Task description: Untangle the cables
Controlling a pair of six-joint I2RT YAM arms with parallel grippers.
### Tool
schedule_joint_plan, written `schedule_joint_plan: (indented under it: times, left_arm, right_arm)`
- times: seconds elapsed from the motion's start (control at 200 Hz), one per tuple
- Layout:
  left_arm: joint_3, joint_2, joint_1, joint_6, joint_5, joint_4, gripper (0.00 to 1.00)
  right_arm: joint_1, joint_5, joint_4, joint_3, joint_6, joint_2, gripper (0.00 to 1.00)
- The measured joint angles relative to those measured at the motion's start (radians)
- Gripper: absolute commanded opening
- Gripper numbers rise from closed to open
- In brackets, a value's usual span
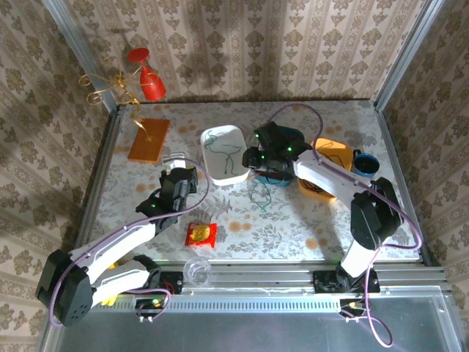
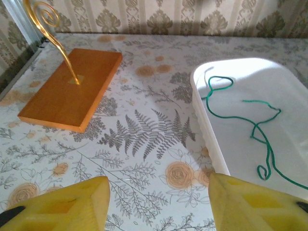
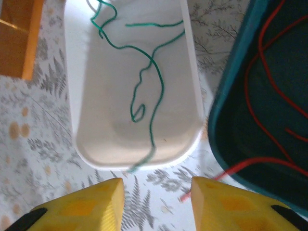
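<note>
Table (image 1: 242, 227), floral cloth. White tray (image 3: 106, 144) near its middle, teal bin (image 3: 215, 118) just beside it on the right. Green cable (image 3: 151, 130) lies slack in the tray in open bends with one small loop, near end sticking up inside the rim. Red cable (image 3: 240, 165) lies in the bin, one end spilling over the rim onto the table. The two do not touch, so the sorting looks well along. Right fingers (image 3: 86, 207) hover over the gap between tray and bin, parted, nothing between them. Left fingers (image 2: 72, 207) sit high over the table near the tray's left wall, parted, empty. Cables read as light, limp, thin and smooth: likely to slip from a shallow pinch and to drag their length behind. Best hold, by my judgement, is a free end or a straight run clear of the loop, pinched square.
</note>
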Motion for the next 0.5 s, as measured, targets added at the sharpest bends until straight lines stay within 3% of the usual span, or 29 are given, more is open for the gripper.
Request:
schedule_joint_plan:
  times: [0.235,0.5]
  left_arm:
    - [0.001,0.081,-0.004,-0.037,0.034,-0.006,0.58]
    - [0.021,0.138,-0.005,-0.063,0.05,-0.029,0.58]
  right_arm:
    - [0.051,0.069,-0.161,-0.138,-0.143,-0.033,0.52]
    - [0.053,0.111,-0.249,-0.147,-0.211,-0.003,0.52]
